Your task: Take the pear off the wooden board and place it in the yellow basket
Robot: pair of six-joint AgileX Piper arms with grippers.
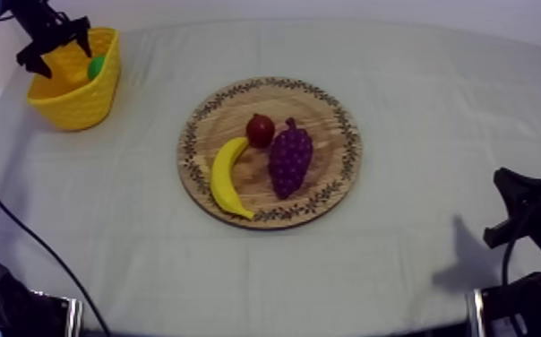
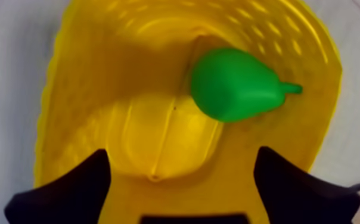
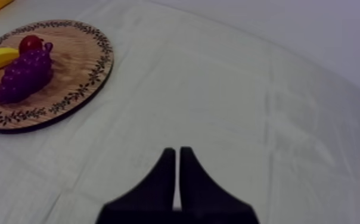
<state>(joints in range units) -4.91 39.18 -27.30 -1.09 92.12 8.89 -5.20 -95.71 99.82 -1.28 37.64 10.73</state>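
The green pear point(image 2: 236, 84) lies inside the yellow basket point(image 2: 99, 89), against its wall; in the top view the pear point(image 1: 97, 65) peeks over the rim of the basket point(image 1: 77, 100) at the far left. My left gripper point(image 1: 55, 47) hovers over the basket, open, its fingers point(image 2: 69, 190) spread wide with nothing between them. My right gripper point(image 3: 177, 156) is shut into a narrow wedge over bare cloth, low at the right side point(image 1: 516, 202). The round wooden board point(image 1: 328, 166) sits mid-table.
On the board lie a banana point(image 1: 225, 176), a bunch of grapes point(image 1: 289, 158) and a small red fruit point(image 1: 260, 130). The board point(image 3: 81, 71) is well away from my right gripper across open cloth.
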